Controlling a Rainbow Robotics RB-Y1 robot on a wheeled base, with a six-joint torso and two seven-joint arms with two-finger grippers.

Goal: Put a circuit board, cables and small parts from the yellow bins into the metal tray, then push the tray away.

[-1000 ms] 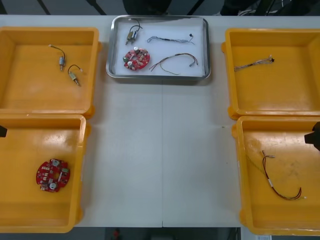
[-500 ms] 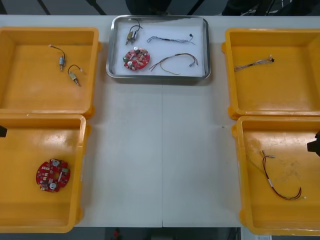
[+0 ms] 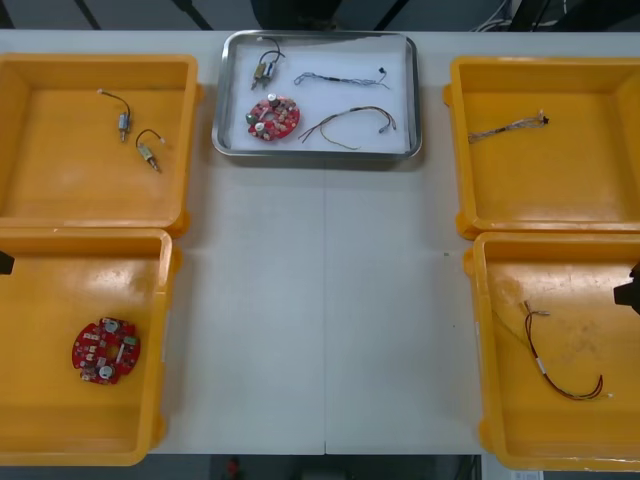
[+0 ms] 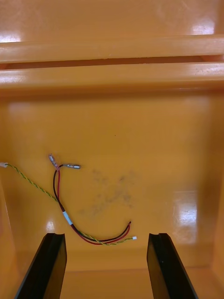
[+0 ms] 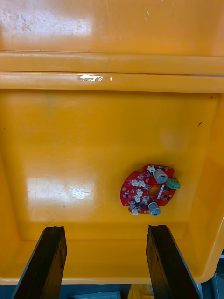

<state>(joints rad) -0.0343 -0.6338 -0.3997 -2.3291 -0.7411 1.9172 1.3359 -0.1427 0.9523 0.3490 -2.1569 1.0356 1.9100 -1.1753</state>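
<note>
The metal tray [image 3: 316, 157], a rectangle with rounded corners, a shiny rim and a matt white floor, sits at the table's far edge. Inside it lie a round red circuit board [image 3: 272, 117] studded with tiny components, a small metal part [image 3: 265, 68] with a dark wire tail, a thin twisted blue and white cable [image 3: 340, 77] and a looping red and yellow cable [image 3: 350, 122].

Left of the tray, the glossy far-left bin [image 3: 60, 170] holds a wired metal part [image 3: 123, 123] and its twin [image 3: 149, 154]. Nearer the robot than that, the left gripper [image 5: 106, 229] hangs over the near-left bin [image 5: 93, 140]. Its flat black fingers are spread and grasp nothing. A second board [image 5: 149, 189] (also round and red) lies on the smooth floor beyond them.

Right of the tray, the far-right bin [image 3: 560, 190] contains a pale twisted cable [image 3: 508, 127]. Nearer the robot, the right gripper [image 4: 106, 235] is over the scuffed near-right bin [image 4: 149, 140], fingers likewise released. A curved red and black cable [image 4: 63, 210] with metal ends rests just past them.
</note>
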